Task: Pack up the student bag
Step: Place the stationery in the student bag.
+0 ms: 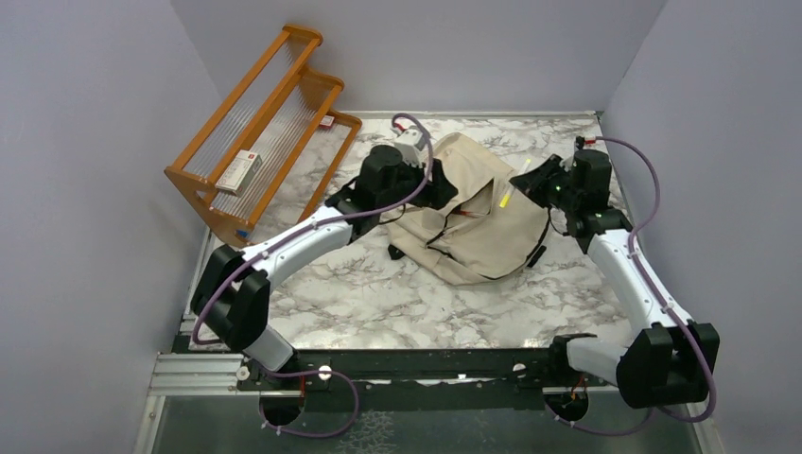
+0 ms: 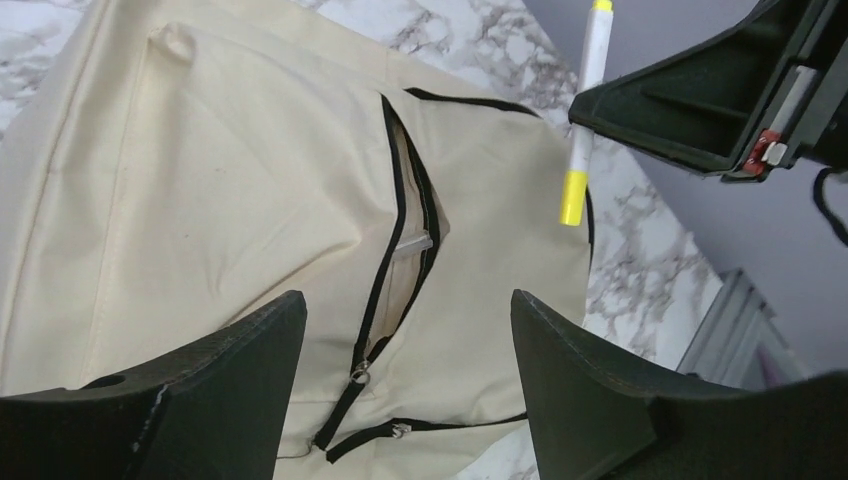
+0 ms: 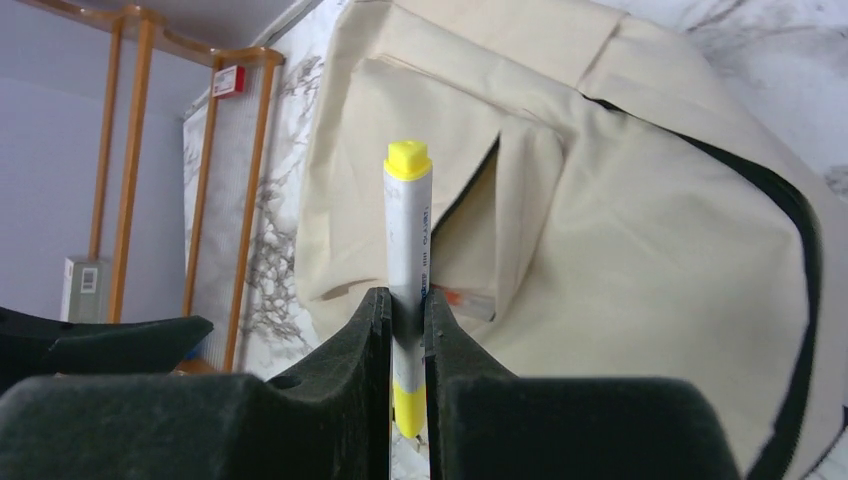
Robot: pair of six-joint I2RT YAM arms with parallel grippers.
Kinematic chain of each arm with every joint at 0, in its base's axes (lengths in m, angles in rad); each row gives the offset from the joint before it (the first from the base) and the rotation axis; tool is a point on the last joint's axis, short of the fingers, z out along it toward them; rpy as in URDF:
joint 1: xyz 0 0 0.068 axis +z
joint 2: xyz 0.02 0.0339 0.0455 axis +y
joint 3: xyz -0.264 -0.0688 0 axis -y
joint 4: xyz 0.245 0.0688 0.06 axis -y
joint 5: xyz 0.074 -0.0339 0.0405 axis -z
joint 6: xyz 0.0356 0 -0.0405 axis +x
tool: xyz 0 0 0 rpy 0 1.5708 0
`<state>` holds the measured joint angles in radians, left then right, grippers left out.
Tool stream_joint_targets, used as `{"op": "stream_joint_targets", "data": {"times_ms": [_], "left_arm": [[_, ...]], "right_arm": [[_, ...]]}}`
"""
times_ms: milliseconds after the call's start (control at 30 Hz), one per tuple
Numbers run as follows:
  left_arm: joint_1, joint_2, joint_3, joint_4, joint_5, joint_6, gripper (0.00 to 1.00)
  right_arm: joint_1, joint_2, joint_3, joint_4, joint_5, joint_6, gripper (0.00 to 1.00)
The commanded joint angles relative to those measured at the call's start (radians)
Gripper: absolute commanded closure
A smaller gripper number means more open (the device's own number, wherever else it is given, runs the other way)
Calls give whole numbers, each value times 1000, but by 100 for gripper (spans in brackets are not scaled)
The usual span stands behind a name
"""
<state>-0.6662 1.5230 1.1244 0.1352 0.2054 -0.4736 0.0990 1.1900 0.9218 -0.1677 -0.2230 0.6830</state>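
Note:
The student bag (image 1: 482, 222) lies flat on the marble table, beige canvas with black zippers. Its front pocket (image 2: 405, 235) is unzipped and gapes, and a pale item shows inside. My left gripper (image 2: 405, 320) hovers just over the pocket's zipper end, open, with nothing between its fingers. My right gripper (image 3: 407, 300) is shut on a white highlighter with yellow ends (image 3: 408, 220), held upright above the bag's right side. That highlighter (image 2: 585, 120) and the right gripper (image 2: 700, 100) also show in the left wrist view. From above, the left gripper (image 1: 443, 196) is over the bag's left part and the right gripper (image 1: 531, 185) over its right.
A wooden rack (image 1: 255, 132) stands at the back left, with a small box (image 1: 244, 170) on its rails and a red-and-white item (image 1: 326, 121) at its far end. Grey walls close in the table (image 1: 378, 293) on three sides.

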Motion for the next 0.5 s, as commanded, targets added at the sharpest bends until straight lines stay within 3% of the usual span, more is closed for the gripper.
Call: {"op": "stream_joint_targets", "data": {"times_ms": [0, 267, 467], "left_arm": [[-85, 107, 150, -190, -106, 230, 24], [-166, 340, 415, -410, -300, 404, 21], [-200, 421, 491, -455, -408, 490, 21]], "right_arm": [[-38, -61, -62, -84, -38, 0, 99], [-47, -107, -113, -87, -56, 13, 100], [-47, -114, -101, -102, -52, 0, 99]]}}
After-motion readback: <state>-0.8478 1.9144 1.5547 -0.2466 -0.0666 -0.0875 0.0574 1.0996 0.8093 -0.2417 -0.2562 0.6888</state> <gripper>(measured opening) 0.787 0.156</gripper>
